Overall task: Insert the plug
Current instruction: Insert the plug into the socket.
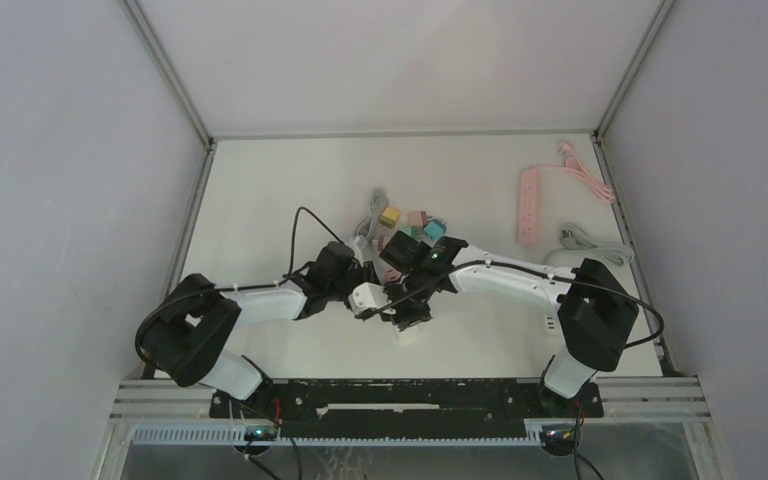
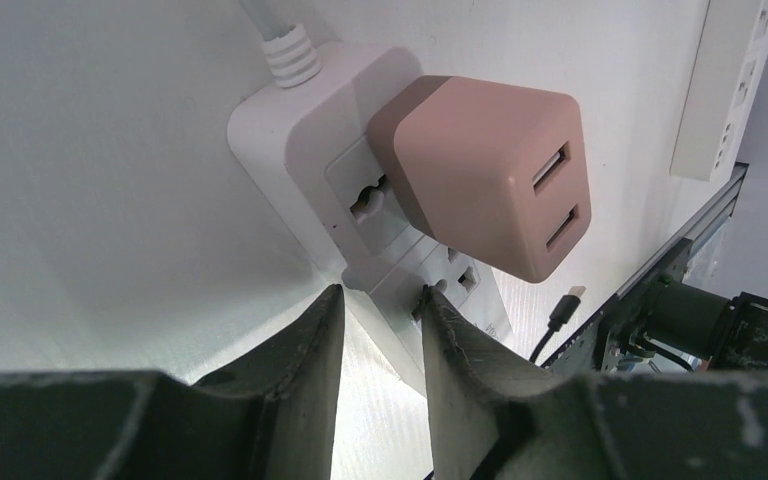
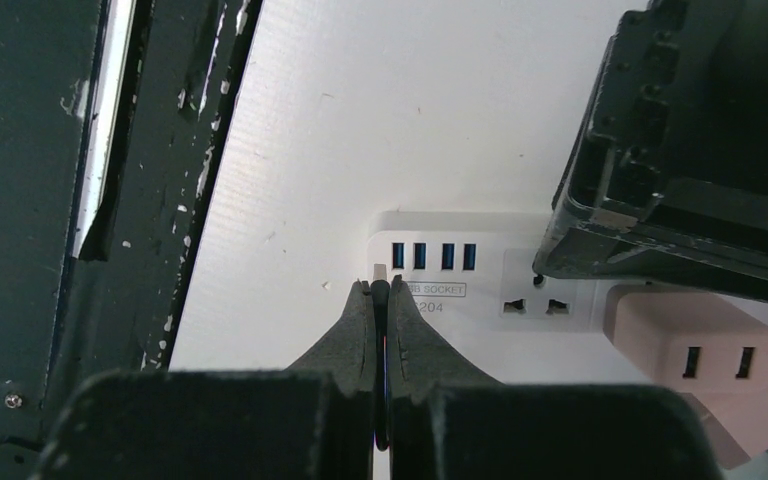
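A white power strip (image 2: 300,150) lies on the table with a pink USB adapter (image 2: 490,185) plugged into it. My left gripper (image 2: 380,295) is part open at the strip's edge, one finger on each side. My right gripper (image 3: 380,288) is shut on a thin black USB plug (image 3: 379,272). The plug's metal tip pokes out just left of the row of blue USB ports (image 3: 433,256) on the strip (image 3: 480,300), apart from them. From above, both grippers meet over the strip (image 1: 368,298) at the table's middle front.
A pink power strip (image 1: 529,206) and cables lie at the back right. Several coloured adapters (image 1: 415,225) cluster just behind the grippers. The black front rail (image 3: 150,150) runs close beside the right gripper. The left arm's body (image 3: 690,140) overhangs the strip.
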Robot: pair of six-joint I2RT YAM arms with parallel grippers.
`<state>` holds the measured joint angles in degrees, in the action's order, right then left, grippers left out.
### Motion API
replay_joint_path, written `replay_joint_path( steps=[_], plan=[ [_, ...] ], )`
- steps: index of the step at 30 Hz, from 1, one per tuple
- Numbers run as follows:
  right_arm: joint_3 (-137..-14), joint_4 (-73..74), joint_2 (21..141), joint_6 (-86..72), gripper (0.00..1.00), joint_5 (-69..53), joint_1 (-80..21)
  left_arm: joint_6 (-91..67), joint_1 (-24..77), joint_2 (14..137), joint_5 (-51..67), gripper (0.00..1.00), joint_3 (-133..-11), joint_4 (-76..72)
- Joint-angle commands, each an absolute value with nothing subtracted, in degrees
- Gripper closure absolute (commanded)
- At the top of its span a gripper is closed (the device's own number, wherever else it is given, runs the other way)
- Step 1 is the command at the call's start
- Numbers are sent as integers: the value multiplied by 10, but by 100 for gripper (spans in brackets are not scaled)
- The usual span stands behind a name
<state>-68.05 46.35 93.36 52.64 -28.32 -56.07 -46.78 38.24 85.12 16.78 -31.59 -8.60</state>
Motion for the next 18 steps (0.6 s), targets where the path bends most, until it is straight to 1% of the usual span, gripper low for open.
replay_joint_path(
  steps=[1,18],
  plan=[
    [-703,471,944,548,100,-278,-565,-461,375,864,147,63,-300,-61],
    [-736,477,994,561,100,-245,-578,-456,375,861,152,63,-305,-56]
  ],
)
